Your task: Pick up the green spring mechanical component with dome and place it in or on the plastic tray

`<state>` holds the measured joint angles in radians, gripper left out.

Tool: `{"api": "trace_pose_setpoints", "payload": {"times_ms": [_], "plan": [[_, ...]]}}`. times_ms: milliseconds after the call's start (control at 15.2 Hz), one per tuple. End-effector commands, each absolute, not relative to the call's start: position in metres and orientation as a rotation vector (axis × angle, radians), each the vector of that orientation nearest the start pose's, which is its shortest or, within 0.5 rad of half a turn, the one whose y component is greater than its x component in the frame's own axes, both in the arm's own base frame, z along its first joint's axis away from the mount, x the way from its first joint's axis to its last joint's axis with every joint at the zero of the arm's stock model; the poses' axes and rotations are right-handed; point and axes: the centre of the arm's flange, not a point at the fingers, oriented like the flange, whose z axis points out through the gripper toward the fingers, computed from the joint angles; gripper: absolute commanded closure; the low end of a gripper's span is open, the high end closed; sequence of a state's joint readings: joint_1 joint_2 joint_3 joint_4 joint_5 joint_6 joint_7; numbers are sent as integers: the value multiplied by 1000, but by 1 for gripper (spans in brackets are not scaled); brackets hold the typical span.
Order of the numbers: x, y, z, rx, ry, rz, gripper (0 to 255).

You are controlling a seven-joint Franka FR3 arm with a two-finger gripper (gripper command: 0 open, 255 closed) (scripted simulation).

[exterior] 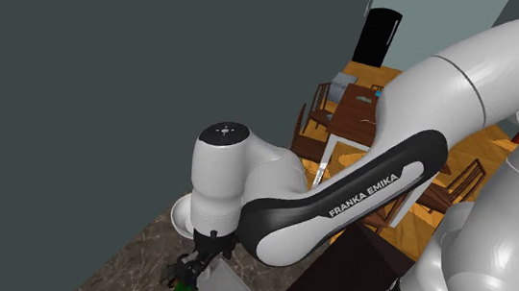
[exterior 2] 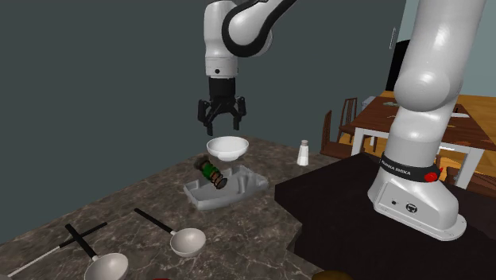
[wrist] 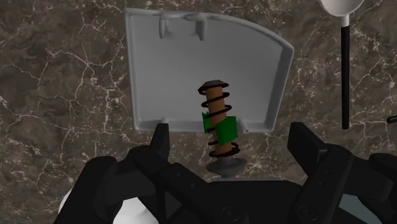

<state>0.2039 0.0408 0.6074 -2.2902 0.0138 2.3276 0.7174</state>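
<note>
Hanging wide open and empty: gripper [exterior 2: 222, 124], raised well clear of the tabletop [exterior 2: 119, 215], fingers pointing down, nothing touching either one.

Item directly below, well apart from the fingertips: green spring mechanical component [wrist: 219, 127]. It has a brown shaft, a black coil, a green block at mid-length, a dark cap at one end and a grey dome at the other. It lies on its side.

Position: straddling one rim of the grey tray [wrist: 172, 76]. The capped end is over the tray floor; the domed end projects past the rim above the marbled tabletop.

Long axis: in the wrist view it runs away from the hand, almost square to the line joining the two fingers, with a slight slant. The shaft sits roughly midway between them.

Judgement: the component already rests on the tray, though only half inside. If a re-grasp is wanted, a straight descent should set one finger on each side of the shaft with little or no wrist turn.

Adjacent: white bowl [exterior 2: 226, 147] just beyond the tray; two ladles [exterior 2: 189, 241] nearer the second exterior camera.
</note>
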Motion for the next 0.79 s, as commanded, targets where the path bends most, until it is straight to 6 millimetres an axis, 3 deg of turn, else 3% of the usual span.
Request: {"api": "trace_pose_setpoints", "payload": {"times_ms": [0, 198, 726], "plan": [[357, 375, 350, -3112, -131, 32, 0], [358, 374, 387, -3112, -131, 32, 0], [358, 374, 387, -3112, -131, 32, 0]]}}
